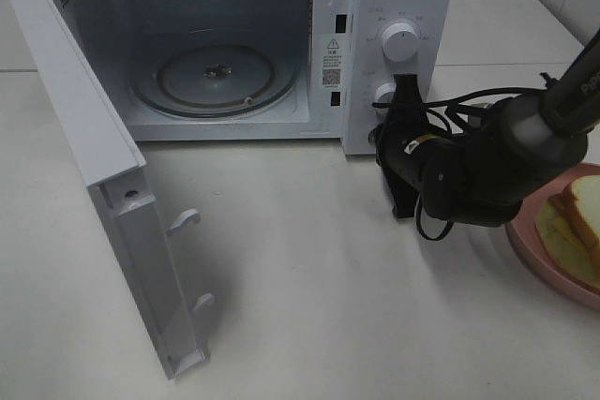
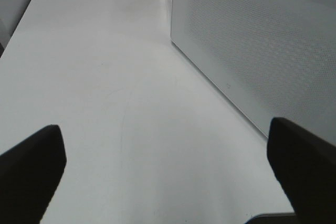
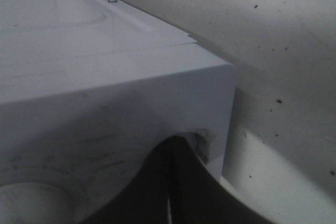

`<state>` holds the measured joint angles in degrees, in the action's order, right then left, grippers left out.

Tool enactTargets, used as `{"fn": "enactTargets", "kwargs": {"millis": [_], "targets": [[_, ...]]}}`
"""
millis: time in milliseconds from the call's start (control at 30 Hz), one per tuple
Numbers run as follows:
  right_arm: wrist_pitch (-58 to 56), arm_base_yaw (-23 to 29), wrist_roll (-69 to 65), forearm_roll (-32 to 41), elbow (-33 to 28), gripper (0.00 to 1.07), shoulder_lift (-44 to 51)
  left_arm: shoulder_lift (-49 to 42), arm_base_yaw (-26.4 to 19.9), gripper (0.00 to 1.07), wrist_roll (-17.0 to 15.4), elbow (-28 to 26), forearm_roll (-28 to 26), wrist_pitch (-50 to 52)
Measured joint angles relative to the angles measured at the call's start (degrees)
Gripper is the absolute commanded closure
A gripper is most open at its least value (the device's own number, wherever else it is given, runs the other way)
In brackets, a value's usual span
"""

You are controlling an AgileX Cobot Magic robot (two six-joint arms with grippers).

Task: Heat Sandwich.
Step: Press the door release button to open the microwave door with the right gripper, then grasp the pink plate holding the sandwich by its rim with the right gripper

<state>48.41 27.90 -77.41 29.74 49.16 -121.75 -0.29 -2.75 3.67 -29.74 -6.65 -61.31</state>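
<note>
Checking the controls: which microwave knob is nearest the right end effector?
The lower knob, partly hidden beside the shut right end effector; the upper knob stands fully visible above it.

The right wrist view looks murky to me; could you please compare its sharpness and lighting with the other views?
Right wrist view: dim and soft, the shut right claw a dark blur against the white box-shaped microwave oven. Left wrist view: evenly lit, the open left claw with black fingers out of focus. Exterior high view: sharpest, a soft shadow beside the open white door.
</note>
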Motion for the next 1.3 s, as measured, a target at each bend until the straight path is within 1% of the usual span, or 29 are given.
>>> {"fn": "enactTargets", "kwargs": {"millis": [233,367,400,500,533,667,733,767,800,833,867,900,933,967,1033,1067,1100,1200,1233,1267,1300], "targets": [[-3.84,-0.63,-2.41,-1.95,-1.95,1.07,3.04,0.00,0.00,0.07,0.00,0.00,0.00,0.00],[-7.22,-0.92,-2.69,-4.07,-2.64,1.07,4.93,0.00,0.00,0.07,0.00,0.00,0.00,0.00],[-9.85,-0.92,-2.75,-4.93,-3.09,1.07,5.84,0.00,0.00,0.07,0.00,0.00,0.00,0.00],[-12.15,-0.92,-2.75,-5.44,-3.67,1.07,6.93,0.00,0.00,0.07,0.00,0.00,0.00,0.00],[-14.44,-0.92,-2.12,-5.73,-4.24,1.06,8.54,0.00,0.00,0.07,0.00,0.00,0.00,0.00],[-17.48,-0.92,0.40,-6.65,-4.81,1.05,11.00,0.00,0.00,0.07,0.00,0.00,0.00,0.00],[-22.86,-0.92,3.44,-7.91,-4.81,1.04,13.46,0.00,0.00,0.07,0.00,0.00,0.00,0.00],[-22.86,-0.92,3.44,-7.91,-4.81,1.04,13.46,0.00,0.00,0.07,0.00,0.00,0.00,0.00],[-25.38,-0.92,4.70,-8.14,-4.87,1.04,14.32,0.00,0.00,0.07,0.00,0.00,0.00,0.00],[-30.31,-0.92,7.68,-8.48,-4.87,1.04,15.76,0.00,0.00,0.07,0.00,0.00,0.00,0.00],[-32.72,-0.92,9.63,-8.54,-4.87,1.04,16.27,0.00,0.00,0.07,0.00,0.00,0.00,0.00],[-32.72,-0.92,9.63,-8.54,-4.87,1.04,16.27,0.00,0.00,0.07,0.00,0.00,0.00,0.00],[-35.75,-0.92,11.80,-8.59,-4.87,1.03,17.02,0.00,0.00,0.07,0.00,0.00,0.00,0.00],[-41.31,-0.92,16.90,-8.59,-4.87,1.03,18.16,0.00,0.00,0.07,0.00,0.00,0.00,0.00],[-45.84,-0.92,22.00,-8.59,-4.87,1.02,19.37,0.00,0.00,0.07,0.00,0.00,0.00,0.00],[-45.84,-0.92,22.00,-8.59,-4.87,1.02,19.37,0.00,0.00,0.07,0.00,0.00,0.00,0.00],[-48.87,-0.92,27.44,-8.65,-4.87,1.02,20.51,0.00,0.00,0.07,0.00,0.00,0.00,0.00],[-52.37,-0.92,37.36,-8.94,-4.93,1.01,22.00,0.00,0.00,0.07,0.00,0.00,0.00,0.00],[-52.37,-0.92,37.36,-8.94,-4.93,1.01,22.00,0.00,0.00,0.07,0.00,0.00,0.00,0.00],[-54.55,-0.92,43.83,-9.00,-4.93,1.01,23.03,0.00,0.00,0.07,0.00,0.00,0.00,0.00],[-55.52,-0.92,47.56,-9.05,-4.93,1.00,23.72,0.00,0.00,0.07,0.00,0.00,0.00,0.00]]}}
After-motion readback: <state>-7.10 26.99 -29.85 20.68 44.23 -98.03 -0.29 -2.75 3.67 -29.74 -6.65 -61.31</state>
